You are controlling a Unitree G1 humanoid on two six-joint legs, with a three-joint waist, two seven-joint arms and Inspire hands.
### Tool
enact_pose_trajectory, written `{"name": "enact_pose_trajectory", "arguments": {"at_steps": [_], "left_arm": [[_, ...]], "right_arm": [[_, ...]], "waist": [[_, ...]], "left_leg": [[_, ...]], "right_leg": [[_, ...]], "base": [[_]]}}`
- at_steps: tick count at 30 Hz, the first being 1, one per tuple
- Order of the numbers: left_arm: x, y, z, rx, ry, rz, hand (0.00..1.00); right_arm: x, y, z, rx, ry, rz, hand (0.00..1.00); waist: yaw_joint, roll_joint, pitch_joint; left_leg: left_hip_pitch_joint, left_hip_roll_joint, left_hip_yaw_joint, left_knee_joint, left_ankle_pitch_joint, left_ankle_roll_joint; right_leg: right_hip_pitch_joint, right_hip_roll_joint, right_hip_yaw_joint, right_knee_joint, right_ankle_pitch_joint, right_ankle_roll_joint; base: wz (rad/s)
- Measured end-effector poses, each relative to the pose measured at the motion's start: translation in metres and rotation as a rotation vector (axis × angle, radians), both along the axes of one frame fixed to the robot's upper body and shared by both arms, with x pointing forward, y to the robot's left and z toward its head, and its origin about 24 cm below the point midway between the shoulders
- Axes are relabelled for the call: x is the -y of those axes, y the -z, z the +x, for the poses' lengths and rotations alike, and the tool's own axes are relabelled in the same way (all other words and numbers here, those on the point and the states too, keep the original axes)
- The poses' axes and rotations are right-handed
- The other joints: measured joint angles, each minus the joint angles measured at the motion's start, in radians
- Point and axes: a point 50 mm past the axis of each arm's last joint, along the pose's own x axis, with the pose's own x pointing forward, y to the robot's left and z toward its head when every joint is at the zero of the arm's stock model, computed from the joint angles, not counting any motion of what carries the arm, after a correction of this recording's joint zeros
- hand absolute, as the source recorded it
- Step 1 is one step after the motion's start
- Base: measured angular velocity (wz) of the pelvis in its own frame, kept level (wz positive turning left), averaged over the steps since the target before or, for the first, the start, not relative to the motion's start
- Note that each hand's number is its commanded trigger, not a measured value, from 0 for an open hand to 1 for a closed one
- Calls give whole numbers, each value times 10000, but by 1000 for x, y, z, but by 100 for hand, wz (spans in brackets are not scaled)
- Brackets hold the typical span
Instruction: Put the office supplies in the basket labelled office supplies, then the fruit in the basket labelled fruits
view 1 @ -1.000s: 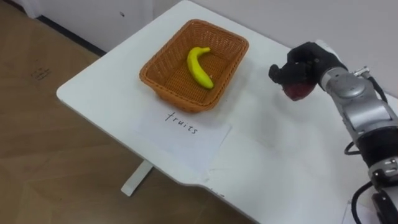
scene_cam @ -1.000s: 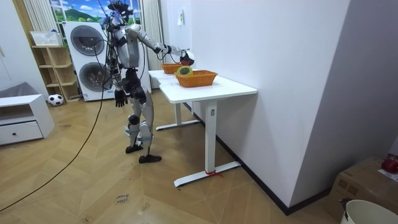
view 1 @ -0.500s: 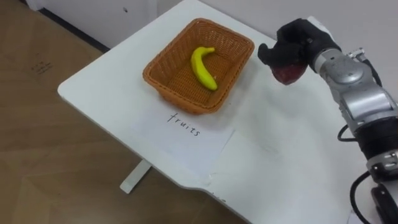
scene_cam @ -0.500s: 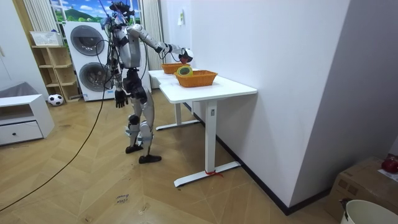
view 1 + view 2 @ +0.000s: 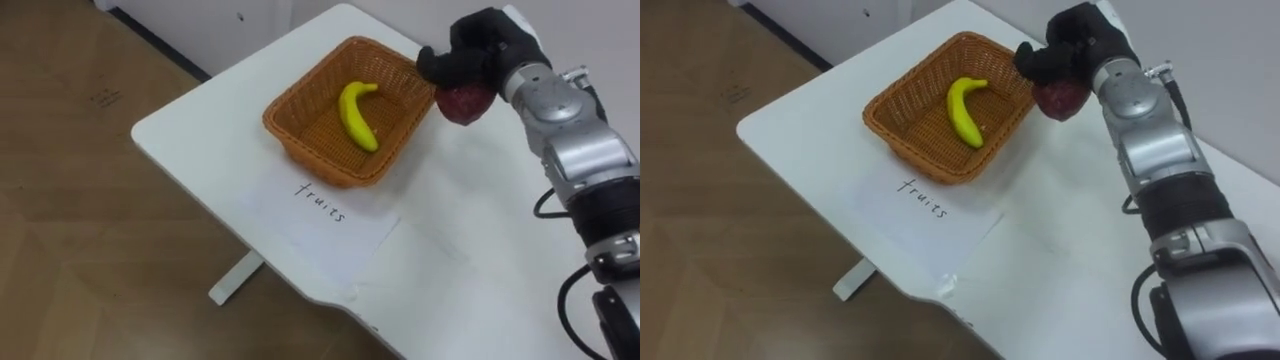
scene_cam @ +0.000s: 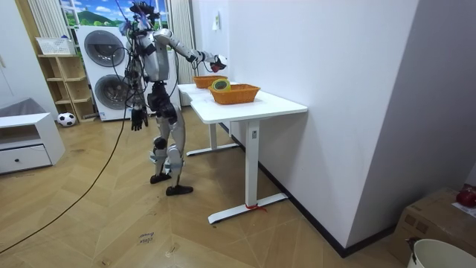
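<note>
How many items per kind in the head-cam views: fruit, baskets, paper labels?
Fruit: 2, the banana lying in the basket and the dark red fruit gripped in the right hand
Baskets: 1, the wicker basket
Paper labels: 1, the sheet on the table in front of the basket
Total: 4

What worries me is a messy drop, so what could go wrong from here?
The red fruit in the right robot hand hangs by the basket's far rim, not clearly over its inside: released now, it might strike the rim and roll across the table. It could also hit the banana.
</note>
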Motion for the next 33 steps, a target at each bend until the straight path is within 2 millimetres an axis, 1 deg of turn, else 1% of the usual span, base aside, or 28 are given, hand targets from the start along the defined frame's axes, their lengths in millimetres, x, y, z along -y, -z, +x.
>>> {"name": "enact_pose_trajectory", "arguments": {"at_steps": [4, 7, 9, 11, 14, 15, 16, 17, 18, 19, 21, 22, 23, 24, 25, 29, 33], "left_arm": [[0, -1, 2, 36, 129, 44, 0], [-1, -1, 2, 30, 123, 57, 0], [-1, -1, 2, 5, 115, 50, 0], [0, -1, 2, 18, 97, 43, 0], [-1, -1, 2, -5, 70, 59, 0], [-1, -1, 1, -28, 67, 55, 0], [0, -1, 1, -39, 71, 48, 0], [0, -1, 1, -40, 70, 39, 0], [1, -1, 1, -46, 63, 16, 0], [0, -1, 1, -42, 50, 28, 0], [-1, -1, 1, -33, -6, 58, 0], [-1, -1, 0, -34, -17, 60, 0], [-1, -1, 1, -19, -14, 62, 0], [-1, -1, 1, -20, -15, 65, 0], [-1, -1, 0, -36, -20, 66, 0], [-2, -1, 0, -34, -17, 53, 0], [-4, -2, -2, -101, 3, -26, 0]], "right_arm": [[-8, 2, 0, -105, -266, 176, 100], [-10, 0, 1, -35, -269, 351, 100], [-10, -2, 2, 24, -209, 518, 100], [-10, -2, 2, 69, -118, 562, 100], [-12, 0, 2, 22, -160, 505, 100], [-14, 1, 2, -5, -210, 401, 100], [-17, 1, 2, -27, -275, 355, 100], [-18, 2, 2, -40, -292, 410, 100], [-19, 3, 2, -87, -333, 491, 100], [-21, 4, 2, -137, -416, 524, 100], [-27, 4, 3, -217, -609, 412, 100], [-30, 5, 4, -287, -663, 394, 93], [-32, 6, 4, -340, -711, 342, 43], [-33, 6, 4, -353, -745, 293, 15], [-35, 7, 4, -367, -805, 234, 0], [-37, 7, 4, -377, -874, 261, 0], [-39, 3, 5, -300, -884, 257, 0]], "waist": [[233, -1, 0], [298, -1, 0], [333, -7, -5], [494, -13, -9], [515, -13, -8], [520, -23, -10], [548, -57, -1], [579, -74, 7], [699, -83, 12], [765, -93, 18], [776, -134, 41], [783, -160, 56], [782, -190, 77], [788, -201, 83], [801, -222, 95], [784, -242, 99], [790, -236, 97]], "left_leg": [[-65, 5, -145, 1, -2, -2], [-97, 2, -329, 21, -1, -2], [-96, 2, -414, 22, -1, -3], [-73, -1, -417, 25, -1, -2], [-37, -9, -486, 40, 0, -2], [4, -26, -512, 50, 1, -1], [11, -79, -517, 78, 4, 0], [9, -122, -518, 93, 4, 1], [9, -170, -502, 127, 5, 2], [7, -171, -495, 144, 5, 2], [5, -166, -502, 147, 5, 2], [-1, -167, -507, 160, 5, 2], [-10, -171, -519, 176, 4, 2], [-12, -173, -520, 179, 4, 2], [-18, -176, -520, 184, 4, 2], [-75, -176, -591, 183, -19, 15], [-88, -175, -640, 217, -18, 10]], "right_leg": [[11, 1, -126, -7, -6, 9], [84, -7, -326, -15, -7, 10], [136, -6, -333, -14, -15, 24], [171, -11, -319, -13, -35, 54], [253, -23, -314, -11, -51, 79], [290, -47, -311, 7, -88, 128], [306, -102, -307, 17, -162, 172], [312, -142, -304, 18, -211, 173], [314, -187, -305, 18, -264, 179], [317, -194, -306, 20, -264, 179], [327, -193, -308, 20, -271, 173], [335, -196, -308, 20, -275, 172], [352, -198, -309, 15, -275, 172], [358, -198, -303, 16, -275, 172], [373, -198, -298, 16, -275, 171], [407, -179, -310, 15, -274, 169], [433, -156, -312, 11, -271, 166]], "base": [[10], [20], [15], [5], [13], [13], [10], [0], [0], [0], [2], [4], [4], [5], [6], [7], [3]]}}
